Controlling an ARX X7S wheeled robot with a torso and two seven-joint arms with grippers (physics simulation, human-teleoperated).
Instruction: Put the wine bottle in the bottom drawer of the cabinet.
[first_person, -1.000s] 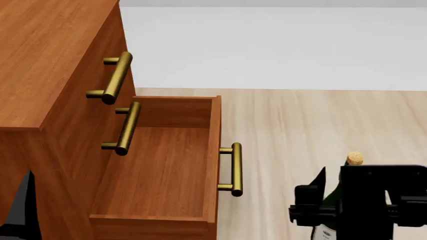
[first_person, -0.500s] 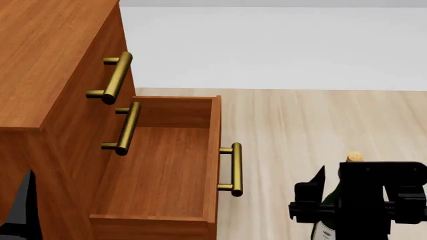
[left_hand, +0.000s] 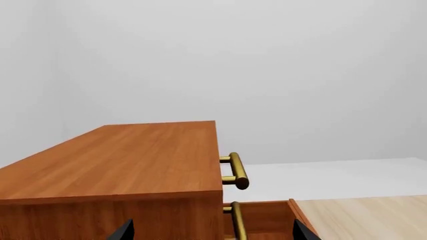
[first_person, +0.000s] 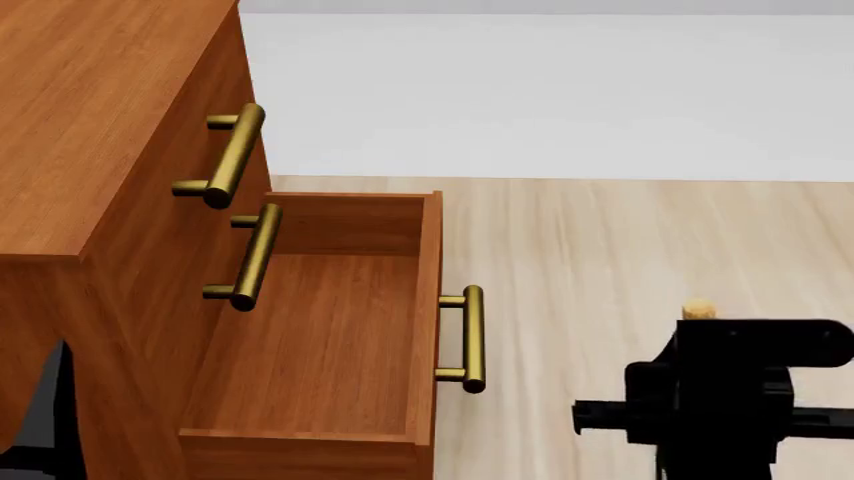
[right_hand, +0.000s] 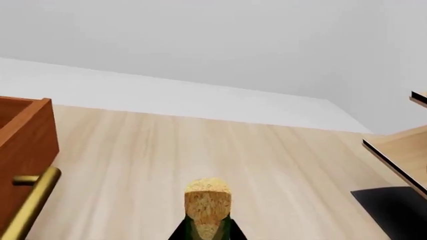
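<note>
The reddish-brown cabinet (first_person: 94, 130) stands at the left. Its bottom drawer (first_person: 314, 330) is pulled out and empty, with its brass handle (first_person: 470, 338) facing the floor space. My right gripper (first_person: 718, 405) hangs to the right of the drawer, shut on the wine bottle. Only the bottle's tan cork (first_person: 697, 311) shows above the gripper there. The right wrist view shows the cork (right_hand: 208, 199) and the dark green neck (right_hand: 208, 231) between the fingers. My left gripper (left_hand: 213, 236) is open beside the cabinet's near side, partly in the head view.
Two shut drawer fronts with brass handles (first_person: 230, 155) sit above the open drawer. Pale wood floor (first_person: 601, 250) lies to the right of the drawer. A pale wooden slanted structure (right_hand: 400, 152) on a black base (right_hand: 393, 205) stands to the side.
My right gripper has turned. The bottle's green body and label, seen beside it before, are now hidden behind it. The drawer has not moved.
</note>
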